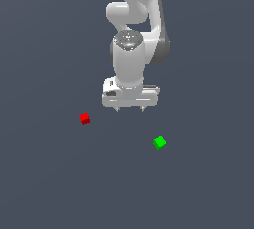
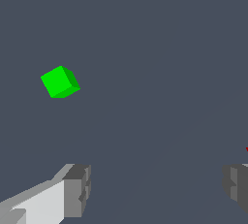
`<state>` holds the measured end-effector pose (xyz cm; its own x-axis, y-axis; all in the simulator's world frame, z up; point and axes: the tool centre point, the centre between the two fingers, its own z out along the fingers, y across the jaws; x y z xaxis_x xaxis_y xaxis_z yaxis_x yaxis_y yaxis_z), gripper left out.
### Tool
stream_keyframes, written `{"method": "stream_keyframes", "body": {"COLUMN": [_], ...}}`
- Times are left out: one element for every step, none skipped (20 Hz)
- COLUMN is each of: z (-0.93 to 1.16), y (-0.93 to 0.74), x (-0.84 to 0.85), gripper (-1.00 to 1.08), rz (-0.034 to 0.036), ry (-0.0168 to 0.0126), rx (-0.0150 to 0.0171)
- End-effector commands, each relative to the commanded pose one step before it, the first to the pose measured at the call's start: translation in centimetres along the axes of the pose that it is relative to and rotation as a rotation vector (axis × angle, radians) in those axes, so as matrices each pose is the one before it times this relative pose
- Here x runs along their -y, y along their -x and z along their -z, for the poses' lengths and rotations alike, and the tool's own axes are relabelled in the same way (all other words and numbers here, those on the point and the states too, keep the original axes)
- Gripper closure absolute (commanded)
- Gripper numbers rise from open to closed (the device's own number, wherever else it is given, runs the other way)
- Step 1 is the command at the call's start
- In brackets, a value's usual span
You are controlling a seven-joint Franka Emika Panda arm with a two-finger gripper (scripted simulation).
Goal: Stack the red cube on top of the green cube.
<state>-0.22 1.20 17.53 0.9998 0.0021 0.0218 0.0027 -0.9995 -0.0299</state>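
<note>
We are viewing a white Franka Panda arm (image 1: 130, 54) that is hanging above a flat dark grey floor (image 1: 44, 183), its gripper (image 1: 130, 109) pointing straight down. The two fingertips (image 1: 117, 109) are standing well apart with nothing between them, so we are reading the hand as spread wide and empty; in the wrist view the grey finger pads (image 2: 77, 189) are showing at opposite edges of the picture with only bare floor (image 2: 155, 48) between them. The red cube (image 1: 85, 118) is lying on the floor toward the exterior view's left, apart from the gripper and slightly lower in that picture. The green cube (image 1: 159, 142) is lying on the floor toward the exterior view's right, lower still, and well apart from the red cube. We are seeing the green cube (image 2: 60, 82) clearly in the wrist view, turned corner-on, while the red cube (image 2: 246, 149) is appearing there only as a sliver at the picture's edge. Neither cube is touching the gripper, and both are resting separately on the floor
</note>
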Motion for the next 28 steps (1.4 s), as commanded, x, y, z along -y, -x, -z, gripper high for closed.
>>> {"method": "stream_keyframes", "body": {"z": [-0.434, -0.205, -0.221, -0.237, -0.252, -0.267, -0.282, -0.298, -0.312, -0.315, -0.315, -0.315, -0.315, -0.315, -0.315, -0.315, -0.316, -0.317, -0.318, -0.320, -0.321, -0.323, -0.321, -0.307, -0.293, -0.278, -0.263, -0.248], "y": [0.477, 0.226, 0.243, 0.259, 0.275, 0.291, 0.306, 0.321, 0.335, 0.337, 0.335, 0.333, 0.331, 0.330, 0.328, 0.326, 0.325, 0.324, 0.323, 0.322, 0.321, 0.319, 0.313, 0.298, 0.282, 0.266, 0.248, 0.230], "x": [-0.949, -0.441, -0.473, -0.508, -0.541, -0.575, -0.608, -0.641, -0.673, -0.679, -0.680, -0.679, -0.679, -0.680, -0.682, -0.682, -0.685, -0.688, -0.691, -0.695, -0.700, -0.705, -0.701, -0.674, -0.642, -0.611, -0.581, -0.552], "gripper": [-0.92, -0.92, -0.92, -0.92, -0.92, -0.92, -0.92, -0.92, -0.92, -0.92, -0.92, -0.92, -0.92, -0.92, -0.92, -0.92, -0.92, -0.92, -0.92, -0.92, -0.92, -0.92, -0.92, -0.92, -0.92, -0.92, -0.92, -0.92], "rz": [0.01758, 0.00884, 0.00953, 0.01018, 0.01086, 0.01149, 0.01215, 0.01280, 0.01341, 0.01355, 0.01350, 0.01348, 0.01345, 0.01345, 0.01343, 0.01345, 0.01345, 0.01346, 0.01350, 0.01353, 0.01357, 0.01364, 0.01355, 0.01294, 0.01232, 0.01169, 0.01107, 0.01043], "ry": [0.00109, 0.00047, 0.00051, 0.00054, 0.00058, 0.00062, 0.00065, 0.00069, 0.00073, 0.00074, 0.00074, 0.00074, 0.00074, 0.00075, 0.00075, 0.00075, 0.00076, 0.00076, 0.00077, 0.00078, 0.00078, 0.00079, 0.00079, 0.00076, 0.00073, 0.00070, 0.00067, 0.00064], "rx": [0.00146, 0.00059, 0.00064, 0.00068, 0.00073, 0.00077, 0.00081, 0.00086, 0.00090, 0.00091, 0.00090, 0.00090, 0.00090, 0.00090, 0.00090, 0.00090, 0.00089, 0.00089, 0.00089, 0.00089, 0.00089, 0.00089, 0.00088, 0.00084, 0.00080, 0.00075, 0.00071, 0.00066]}}
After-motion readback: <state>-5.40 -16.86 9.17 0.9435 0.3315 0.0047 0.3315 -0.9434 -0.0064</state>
